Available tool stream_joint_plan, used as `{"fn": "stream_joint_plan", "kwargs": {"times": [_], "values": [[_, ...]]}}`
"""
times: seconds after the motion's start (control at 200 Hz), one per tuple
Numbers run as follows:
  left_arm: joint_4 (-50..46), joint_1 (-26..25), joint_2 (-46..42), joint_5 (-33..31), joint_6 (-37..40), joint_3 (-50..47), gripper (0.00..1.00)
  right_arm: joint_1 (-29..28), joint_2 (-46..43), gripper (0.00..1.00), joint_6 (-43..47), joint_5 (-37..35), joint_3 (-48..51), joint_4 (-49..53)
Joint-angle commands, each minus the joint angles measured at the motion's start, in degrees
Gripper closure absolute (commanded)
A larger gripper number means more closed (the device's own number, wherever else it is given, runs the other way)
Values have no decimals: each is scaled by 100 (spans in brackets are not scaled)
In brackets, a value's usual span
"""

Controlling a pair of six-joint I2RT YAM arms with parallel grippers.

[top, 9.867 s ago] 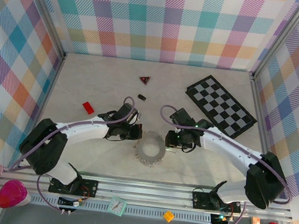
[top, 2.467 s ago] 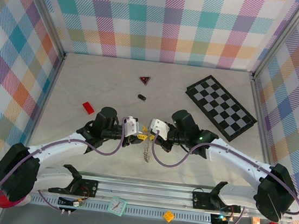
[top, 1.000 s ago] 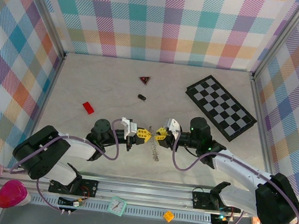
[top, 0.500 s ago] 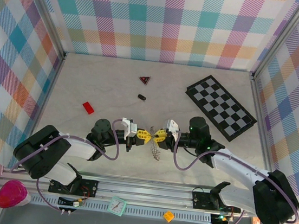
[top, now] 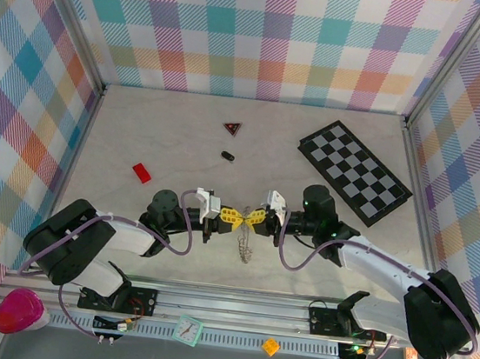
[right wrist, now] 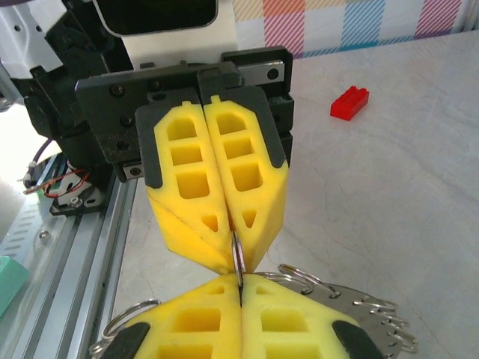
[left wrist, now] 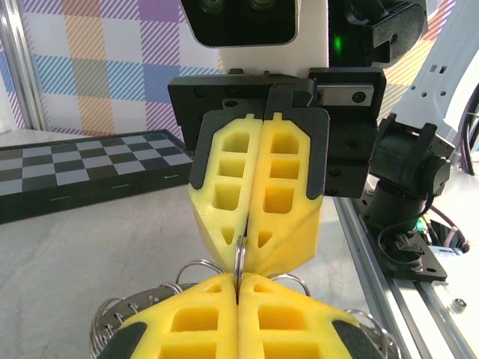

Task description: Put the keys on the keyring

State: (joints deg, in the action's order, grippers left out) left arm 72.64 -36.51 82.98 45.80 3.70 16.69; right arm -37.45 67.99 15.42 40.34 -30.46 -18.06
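My left gripper [top: 233,218] and right gripper [top: 255,219] meet tip to tip above the middle of the table. Both are shut on the same thin silver loop of the keyring [top: 245,243], whose flat metal disc hangs below them. In the left wrist view my left gripper [left wrist: 238,279] pinches the keyring [left wrist: 239,258] from below, and the right gripper's yellow fingers [left wrist: 284,202] clamp it from above. The right wrist view mirrors this: right gripper [right wrist: 239,278], keyring [right wrist: 238,258], left fingers [right wrist: 191,187]. Small silvery rings [right wrist: 382,314] fringe the hanging part, and rings [left wrist: 105,329] show at lower left.
A black-and-white chequered board [top: 355,171] lies at the back right. A dark red triangle [top: 232,128] and a small black oval piece [top: 227,155] sit behind the grippers. A red brick [top: 142,172] lies to the left. The metal rail [top: 233,306] runs along the near edge.
The right gripper has come in and shut on the ring that the left gripper held. The hanging disc has swung slightly. The left arm has lifted and moved sideways.
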Motion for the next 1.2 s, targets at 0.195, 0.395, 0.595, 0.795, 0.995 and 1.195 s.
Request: {"fn": "stream_joint_plan", "kwargs": {"times": [0.195, 0.395, 0.595, 0.795, 0.995, 1.195], "values": [[-1251, -22, -546, -415, 523, 253, 77, -187, -95, 100, 1053, -223, -960, 2056], [-3607, -115, -1144, -471, 1547, 733, 76, -387, 51, 100, 1376, -555, -1349, 2773], [-4355, -211, -1188, -408, 1945, 1016, 84, -574, 265, 100, 1550, -693, -1722, 3142], [-4823, -250, -1273, -331, 2228, 1161, 100, -623, 359, 100, 1483, -816, -1924, 3315], [-3935, -251, -1460, -457, 1820, 778, 100, -222, -278, 65, 711, -896, -1083, 2228], [-2461, -242, -1336, -502, 1203, 359, 100, -156, -595, 65, 426, -1060, -261, 1318]]}}
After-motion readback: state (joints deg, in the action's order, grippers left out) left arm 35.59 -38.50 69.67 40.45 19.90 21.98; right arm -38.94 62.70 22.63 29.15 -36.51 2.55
